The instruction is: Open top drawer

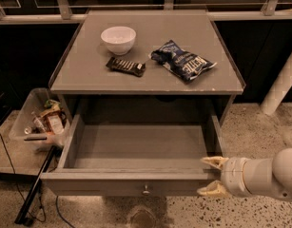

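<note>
The top drawer (136, 146) of the grey cabinet stands pulled far out, its plain grey interior bare. Its front panel carries one small round metal knob (146, 190) at the middle. My gripper (209, 176) comes in from the lower right on a white arm. Its two cream fingers are spread apart at the right end of the drawer front, one finger (213, 162) over the top edge and one lower in front of the panel. They hold nothing.
On the cabinet top (88, 75) sit a white bowl (118, 39), a dark snack bar (126, 66) and a blue chip bag (182, 60). A clear bin of items (41, 120) stands on the floor at the left, with a black pole (36, 186) beside it.
</note>
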You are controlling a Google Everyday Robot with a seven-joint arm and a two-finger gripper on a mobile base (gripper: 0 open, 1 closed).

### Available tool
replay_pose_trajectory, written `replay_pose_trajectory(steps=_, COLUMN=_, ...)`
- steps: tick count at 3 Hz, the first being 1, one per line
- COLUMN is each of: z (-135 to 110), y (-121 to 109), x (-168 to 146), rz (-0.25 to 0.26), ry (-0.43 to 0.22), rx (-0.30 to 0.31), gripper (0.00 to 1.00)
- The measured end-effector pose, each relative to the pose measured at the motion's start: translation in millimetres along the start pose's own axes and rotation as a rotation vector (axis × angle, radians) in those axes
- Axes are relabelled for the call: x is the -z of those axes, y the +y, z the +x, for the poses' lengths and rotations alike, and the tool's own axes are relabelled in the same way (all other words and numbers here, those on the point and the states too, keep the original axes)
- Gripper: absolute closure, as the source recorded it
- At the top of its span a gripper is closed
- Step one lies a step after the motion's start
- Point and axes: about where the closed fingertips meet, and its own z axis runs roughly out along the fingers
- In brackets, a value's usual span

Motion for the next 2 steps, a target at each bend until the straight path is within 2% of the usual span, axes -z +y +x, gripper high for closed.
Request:
replay_pose_trajectory(steps=1, z=0.0, y=0.0, x=0.0, rz=0.0, ry=0.0, rx=0.0, gripper=0.0)
replay_pose_trajectory(steps=2, z=0.0, y=0.0, x=0.0, rz=0.0, ry=0.0, rx=0.0, gripper=0.0)
